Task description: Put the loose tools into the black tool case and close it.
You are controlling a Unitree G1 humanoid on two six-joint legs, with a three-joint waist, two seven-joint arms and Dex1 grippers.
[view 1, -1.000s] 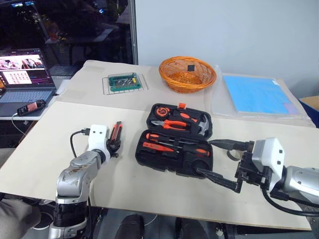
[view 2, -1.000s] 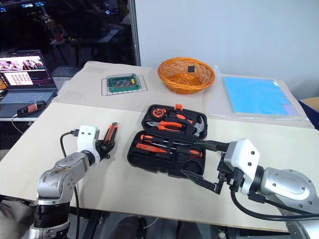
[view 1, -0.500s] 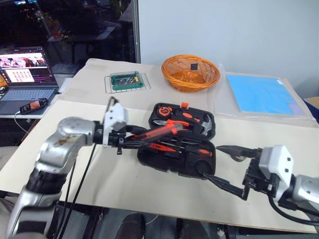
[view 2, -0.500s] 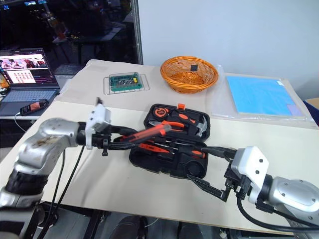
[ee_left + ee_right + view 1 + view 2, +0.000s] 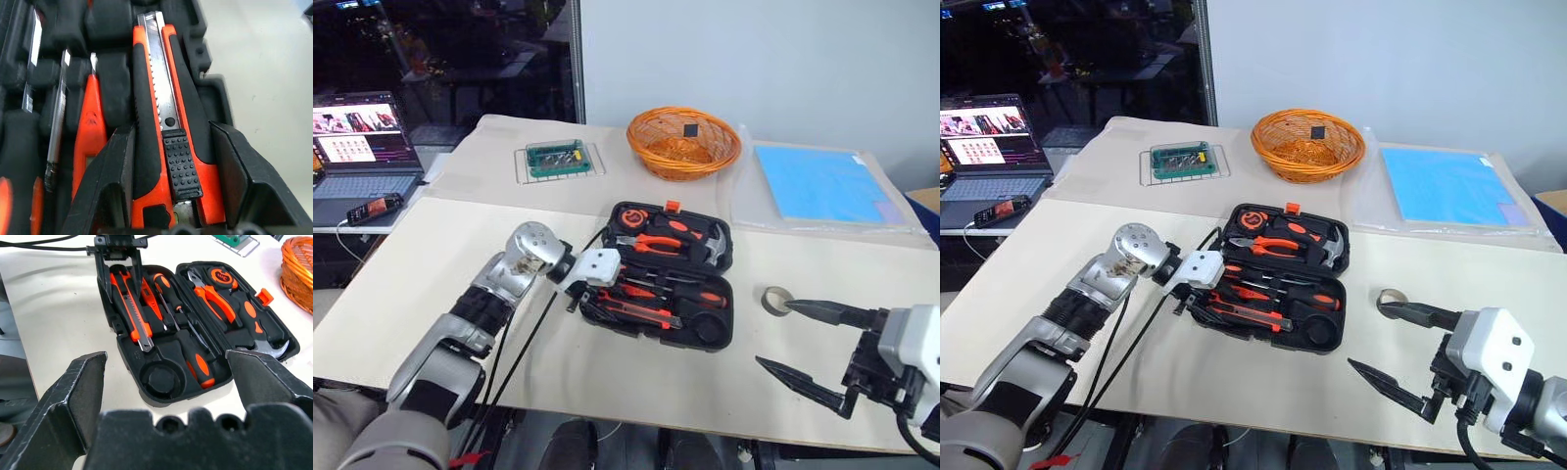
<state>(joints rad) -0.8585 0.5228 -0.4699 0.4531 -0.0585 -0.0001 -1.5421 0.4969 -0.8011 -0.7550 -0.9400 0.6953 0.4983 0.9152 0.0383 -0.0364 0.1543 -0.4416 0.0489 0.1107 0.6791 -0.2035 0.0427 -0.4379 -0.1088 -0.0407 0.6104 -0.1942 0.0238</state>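
Seating the knife [image 5: 166,122] in its recess at the near edge of the case [image 5: 717,257], the left gripper [image 5: 171,196] straddles the handle, fingers on either flank; whether they pinch it or have let go I cannot tell. The right gripper [image 5: 813,343] hangs spread wide and empty beside the tape ring [image 5: 773,300], which lies on the table [image 5: 460,255] just right of the case.

The knife looks light and stiff, with ribbed rubber flanks; the mid-handle is the place to grip it. The ring is light and thin-walled, probably best pinched across its rim; it could roll or skid.

Counted: 1 knife, 2 screwdrivers [image 5: 195,352] and 1 red tester [image 5: 146,293] in the lower half; 1 pliers [image 5: 656,242] and 1 hammer [image 5: 705,240] in the lid; 1 ring outside. The case lies open.
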